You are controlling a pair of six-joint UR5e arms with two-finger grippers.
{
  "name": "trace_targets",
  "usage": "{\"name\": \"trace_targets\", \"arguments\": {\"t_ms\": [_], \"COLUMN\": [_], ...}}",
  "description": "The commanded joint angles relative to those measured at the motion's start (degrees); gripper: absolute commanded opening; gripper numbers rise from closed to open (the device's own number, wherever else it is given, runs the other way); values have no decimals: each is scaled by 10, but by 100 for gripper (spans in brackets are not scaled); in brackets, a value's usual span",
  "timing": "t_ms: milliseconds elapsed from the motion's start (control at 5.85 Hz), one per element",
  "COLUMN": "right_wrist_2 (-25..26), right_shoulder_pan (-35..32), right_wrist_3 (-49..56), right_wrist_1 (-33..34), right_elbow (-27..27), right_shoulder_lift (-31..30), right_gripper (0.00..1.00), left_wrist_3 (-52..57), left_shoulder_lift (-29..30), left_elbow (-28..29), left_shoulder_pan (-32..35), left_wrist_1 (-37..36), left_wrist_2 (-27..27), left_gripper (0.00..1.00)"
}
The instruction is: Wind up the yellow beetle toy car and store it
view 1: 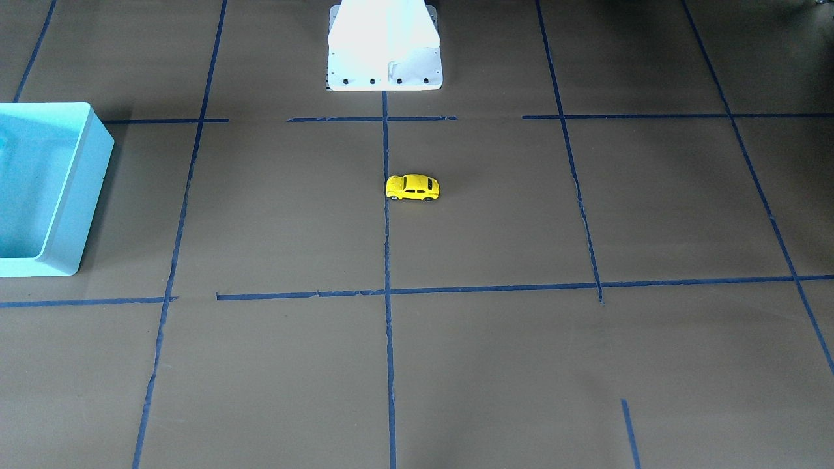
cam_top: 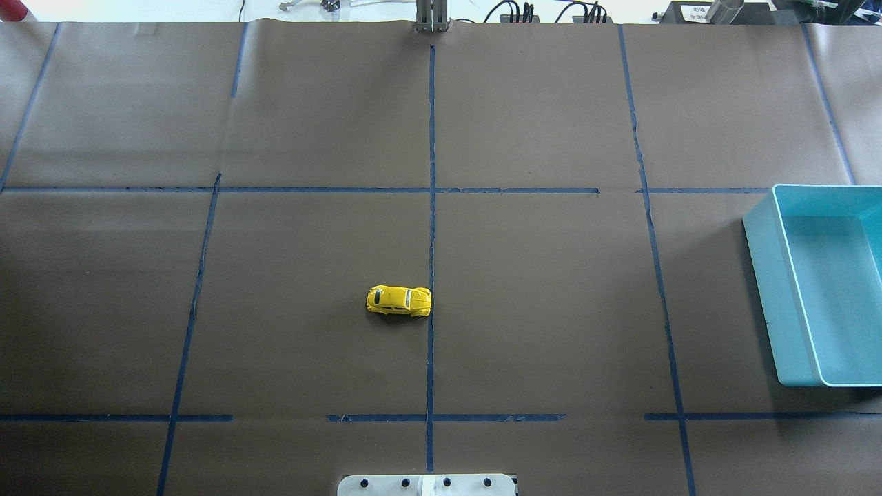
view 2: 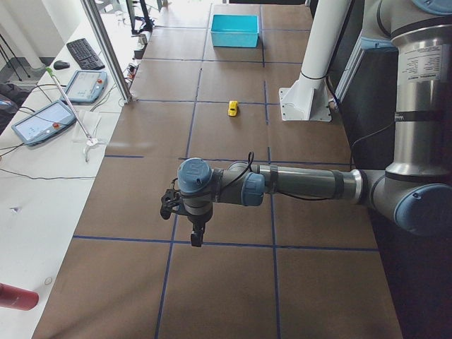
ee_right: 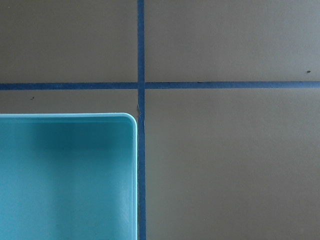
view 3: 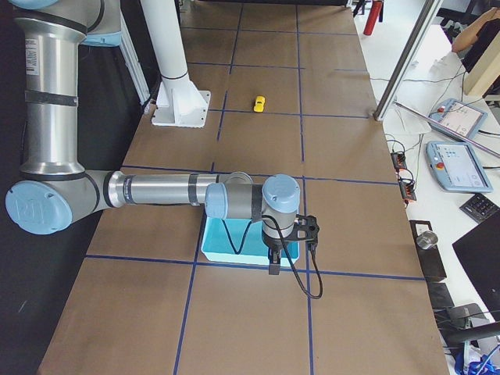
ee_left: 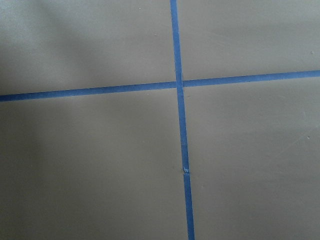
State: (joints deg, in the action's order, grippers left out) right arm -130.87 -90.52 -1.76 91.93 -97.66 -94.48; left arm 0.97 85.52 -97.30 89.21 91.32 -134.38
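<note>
- Overhead exterior: the yellow beetle toy car (cam_top: 399, 301) stands on its wheels on the table (cam_top: 551, 331). Its long axis runs across the robot's front. One end touches the centre tape line (cam_top: 431, 207), and the body lies wholly on the robot's left of that line. The light blue bin (cam_top: 763, 289) is well apart, at the robot's right edge. No arm shows here.
- Exterior front-facing: the same layout shows mirrored, with the car (view 1: 412, 187) on the view's right of the line and the bin (view 1: 78, 195) far left.
- Exterior left: the left gripper (view 2: 195, 236) hangs pointing down over the table's left end. The car (view 2: 232, 107) is well beyond it, towards the middle. I cannot tell how far its jaws are parted; it does not have the car.
- Exterior right: the right gripper (view 3: 275, 266) hangs over a corner of the bin (view 3: 223, 251), well apart from the car (view 3: 258, 103). Its opening cannot be told either.
- Left wrist-mounted: only a tape cross (ee_left: 179, 83) shows, with no fingers and no car.
- Right wrist-mounted: a bin corner (ee_right: 65, 175) and tape show, with no fingers and no car.
- Judgement: the car lies on the left side of the centre line, so the left arm looks slightly better placed. A grip across its narrow flanks would need jaws closing along the near-far direction.
</note>
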Motion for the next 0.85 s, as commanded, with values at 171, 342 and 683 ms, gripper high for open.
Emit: {"name": "trace_targets", "arguments": {"t_ms": [171, 342, 683], "right_wrist_2": [-1, -1, -1], "right_shoulder_pan": [0, 0, 1], "right_wrist_3": [0, 0, 0], "right_wrist_1": [-1, -1, -2], "right_elbow": [0, 0, 0], "right_shoulder_lift": [0, 0, 0], "right_gripper": [100, 100, 100], "left_wrist_3": [-1, -1, -5], "left_shoulder_lift": [0, 0, 0], "left_elbow": [-1, -1, -21], "left_shoulder_pan": [-3, -4, -46], "left_wrist_1": [-1, 0, 2], "left_wrist_2": [1, 0, -13], "left_gripper": [100, 100, 100]}}
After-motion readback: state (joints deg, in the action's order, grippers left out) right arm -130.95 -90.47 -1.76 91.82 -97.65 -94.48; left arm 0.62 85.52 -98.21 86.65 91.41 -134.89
